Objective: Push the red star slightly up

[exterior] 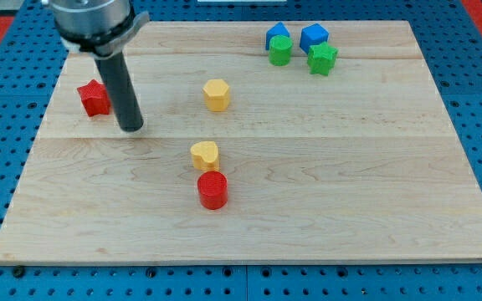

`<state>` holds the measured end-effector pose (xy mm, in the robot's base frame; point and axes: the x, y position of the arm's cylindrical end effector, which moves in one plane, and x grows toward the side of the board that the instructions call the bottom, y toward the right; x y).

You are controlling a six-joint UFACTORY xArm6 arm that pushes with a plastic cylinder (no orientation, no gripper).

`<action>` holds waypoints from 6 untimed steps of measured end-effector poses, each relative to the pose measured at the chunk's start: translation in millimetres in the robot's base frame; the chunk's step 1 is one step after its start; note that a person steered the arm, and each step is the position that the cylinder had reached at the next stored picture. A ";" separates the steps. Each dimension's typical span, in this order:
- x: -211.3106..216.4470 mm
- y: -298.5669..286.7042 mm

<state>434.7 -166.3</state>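
The red star (94, 98) lies near the left edge of the wooden board (325, 209). My tip (131, 128) rests on the board just to the right of the star and a little below it, a small gap apart from it. The dark rod rises from the tip toward the view's top left.
A yellow hexagon (217, 94) sits at the upper middle. A yellow heart (205, 155) lies above a red cylinder (212, 190) at the centre. At the top right cluster a blue block (278, 35), a blue triangle (314, 37), a green cylinder (280, 53) and a green star (322, 59).
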 end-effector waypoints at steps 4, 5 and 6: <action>-71.9 -4.1; -81.0 -60.8; -148.6 -62.9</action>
